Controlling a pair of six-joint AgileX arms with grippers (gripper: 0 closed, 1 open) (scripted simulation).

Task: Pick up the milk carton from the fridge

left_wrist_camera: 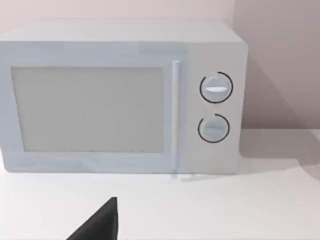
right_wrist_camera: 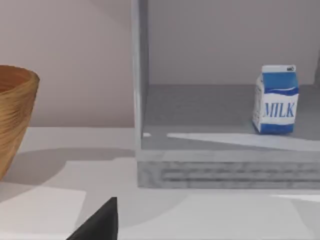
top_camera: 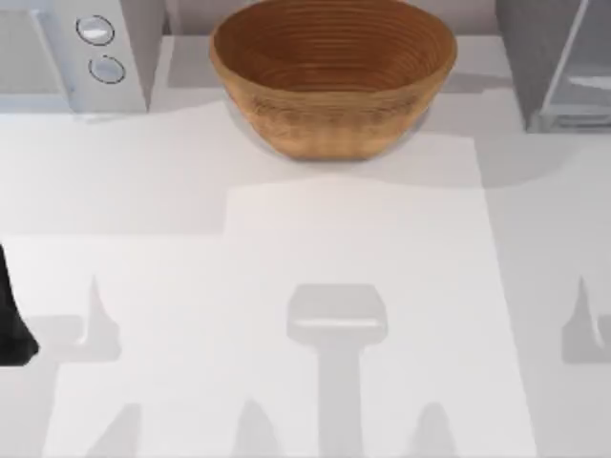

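Note:
The milk carton [right_wrist_camera: 276, 100], blue and white with "MILK" on its side, stands upright on the floor of the open fridge [right_wrist_camera: 200, 170], well inside the compartment. In the top view the fridge [top_camera: 558, 67] is at the table's far right corner. A dark part of my right gripper [right_wrist_camera: 100, 225] shows low in the right wrist view, some way in front of the fridge and off to the side of the carton. My left gripper [left_wrist_camera: 100, 225] shows as a dark wedge in front of the white appliance. A dark piece of my left arm [top_camera: 11, 320] sits at the table's left edge.
A large wicker bowl [top_camera: 332, 72] stands at the far middle of the table, left of the fridge. A white appliance with two round knobs [top_camera: 72, 52] occupies the far left corner. The white tabletop [top_camera: 315, 248] stretches in front of them.

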